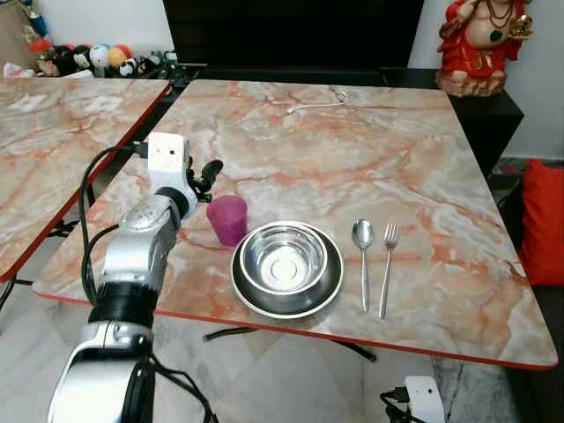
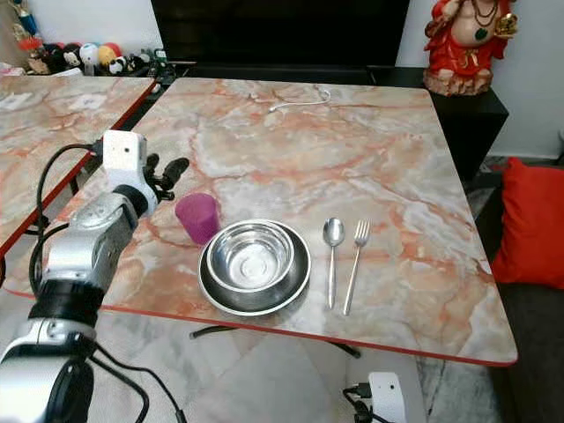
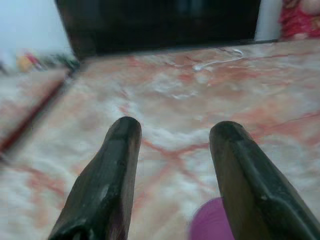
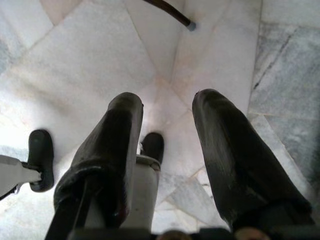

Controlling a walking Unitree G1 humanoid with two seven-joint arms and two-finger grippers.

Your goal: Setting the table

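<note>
On the marble table (image 1: 352,150) a purple cup (image 1: 228,218) stands upright just left of a steel bowl (image 1: 285,260) that rests in a dark plate (image 1: 251,293). A spoon (image 1: 363,251) and a fork (image 1: 388,264) lie side by side to the right of the plate. My left gripper (image 1: 210,173) hovers open just left of and behind the cup, not touching it; the cup's edge (image 3: 212,222) peeks between its fingers (image 3: 107,185) in the left wrist view. My right gripper (image 4: 167,150) hangs open over the floor.
A white cable (image 1: 317,104) lies near the table's far edge. A second marble table (image 1: 62,132) stands to the left, across a narrow gap. A red statue (image 1: 480,44) sits on a dark cabinet at the back right. A red cushion (image 1: 542,220) is at the right.
</note>
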